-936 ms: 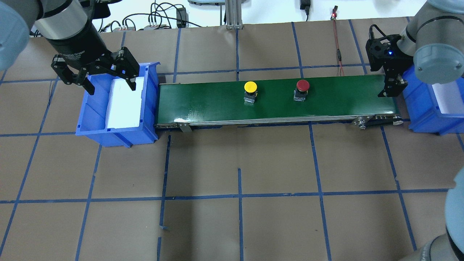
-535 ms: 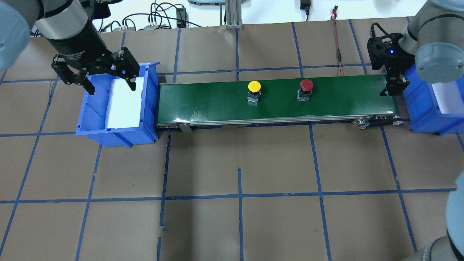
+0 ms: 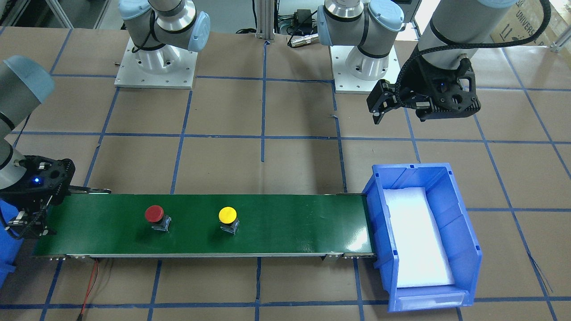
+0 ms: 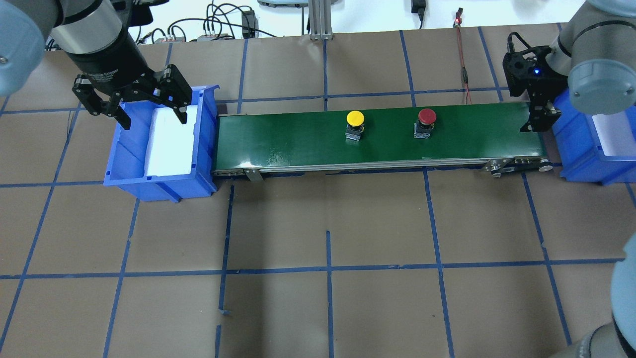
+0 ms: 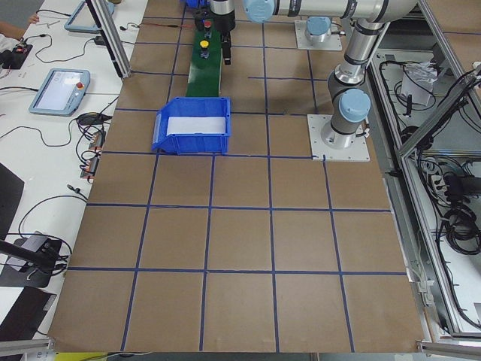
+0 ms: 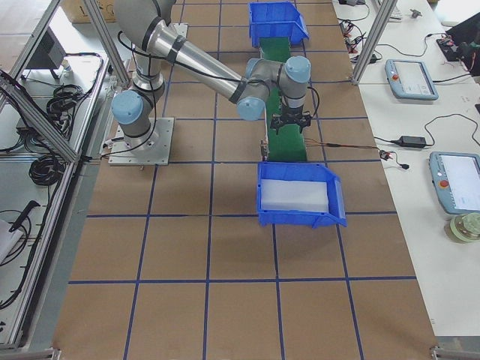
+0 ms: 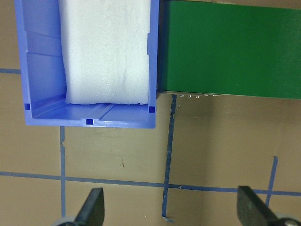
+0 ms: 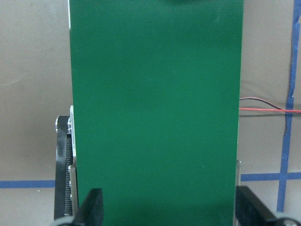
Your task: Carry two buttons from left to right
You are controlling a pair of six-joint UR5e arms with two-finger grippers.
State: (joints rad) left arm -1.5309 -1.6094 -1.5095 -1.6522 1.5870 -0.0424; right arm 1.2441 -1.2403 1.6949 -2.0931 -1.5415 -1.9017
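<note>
L gripper (image 4: 151,113) points straight down, jaws spread wide, forearm coming in steep from above. R gripper (image 4: 537,122) also points down, jaws wide apart, wrist joints folded close beside it.

Mere specks in the left side view: the red-capped mushroom push-button (image 5: 206,25) and the yellow-capped one (image 5: 204,45). Cut off by the overhead view's right edge: the blue plastic bin (image 4: 581,159) at the right. Only dark fingertips (image 7: 94,209) of the left two-finger gripper (image 7: 171,212) inside its wrist view.
</note>
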